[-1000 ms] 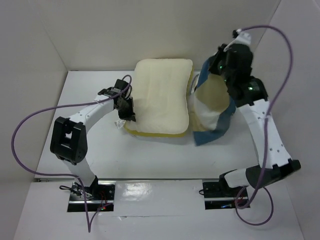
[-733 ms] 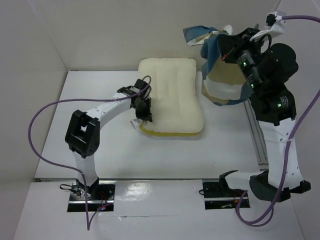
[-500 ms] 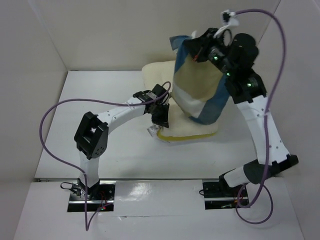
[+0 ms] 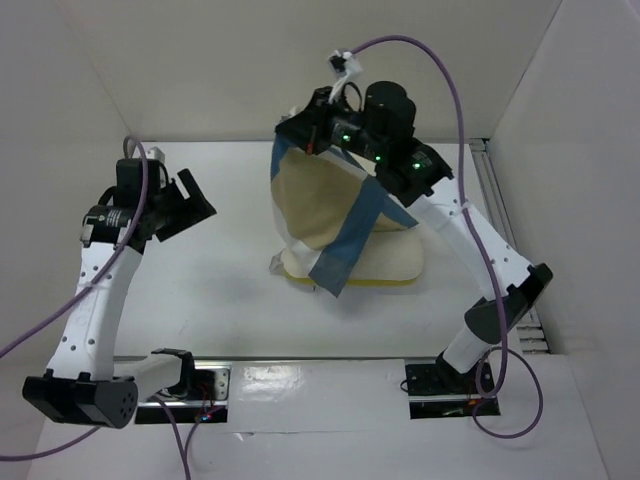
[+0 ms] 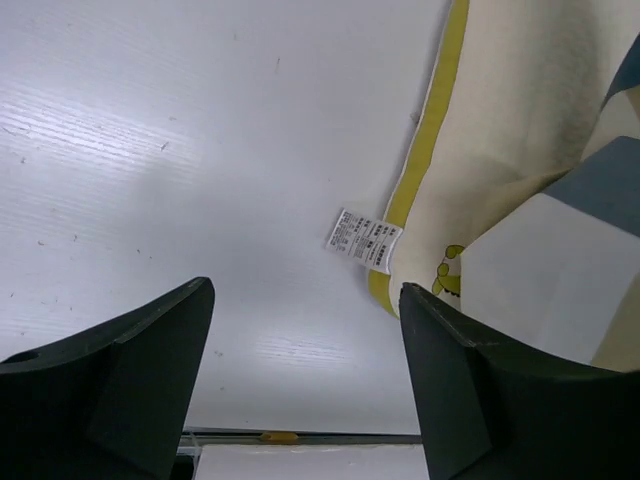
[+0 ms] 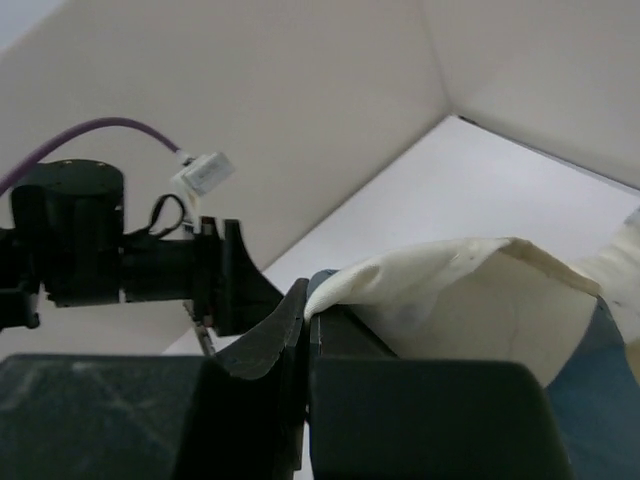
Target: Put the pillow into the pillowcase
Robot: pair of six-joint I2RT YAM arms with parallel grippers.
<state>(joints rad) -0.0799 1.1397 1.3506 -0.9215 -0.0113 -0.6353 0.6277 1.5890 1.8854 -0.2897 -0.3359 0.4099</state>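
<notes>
Right gripper point(image 4: 298, 138) lifts the case over the pillow; left gripper point(image 4: 183, 208) is clear of both.

You see the soft cream-yellow rectangular pillow with yellow piping point(image 4: 392, 262) lying flat on the white table point(image 4: 220, 290), right of centre. Its white tag point(image 5: 362, 240) points toward the left edge, with the small yellow emblem point(image 5: 447, 275) just beside it. The right gripper's fingers are pressed together on the top hem of the large blue, tan and cream checked fabric pillowcase point(image 4: 322, 205), which hangs down and drapes onto the pillow's left part. Note the left gripper's fingers point(image 5: 150, 370) spread wide, holding nothing, above the table's left side, well apart from the pillow.
</notes>
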